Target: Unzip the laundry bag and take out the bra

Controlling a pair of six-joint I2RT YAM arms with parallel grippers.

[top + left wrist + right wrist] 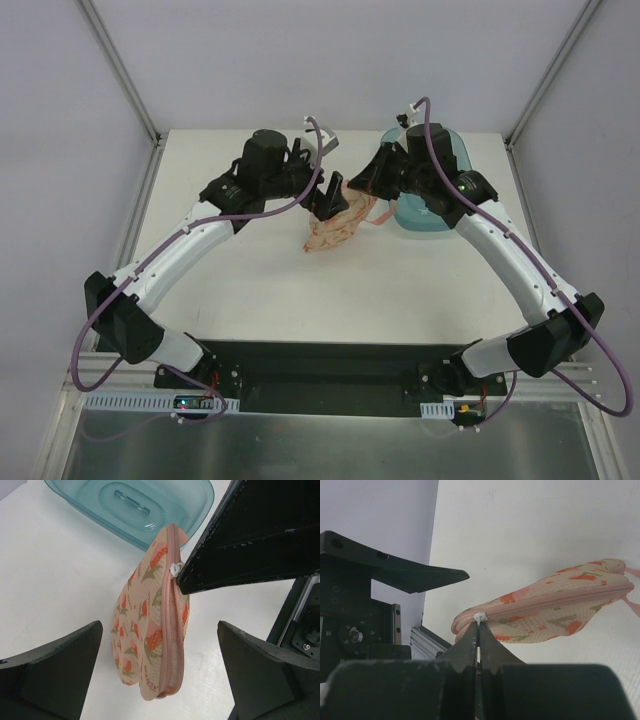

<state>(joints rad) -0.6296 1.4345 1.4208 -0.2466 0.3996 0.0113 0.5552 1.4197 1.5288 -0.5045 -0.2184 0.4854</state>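
Pinching noted lower centre: laundry bag zip pull clamped by right gripper.
Left gripper held wide open over white table.

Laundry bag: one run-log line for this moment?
right gripper: shut on zip pull | left gripper: open, clear of laundry bag | zip: closed where visible | bra: not visible

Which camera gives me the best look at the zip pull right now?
Right wrist: the white zip pull sits close up, pinched in the right gripper. Left wrist shows it beside a dark finger. Top view: too small to tell.
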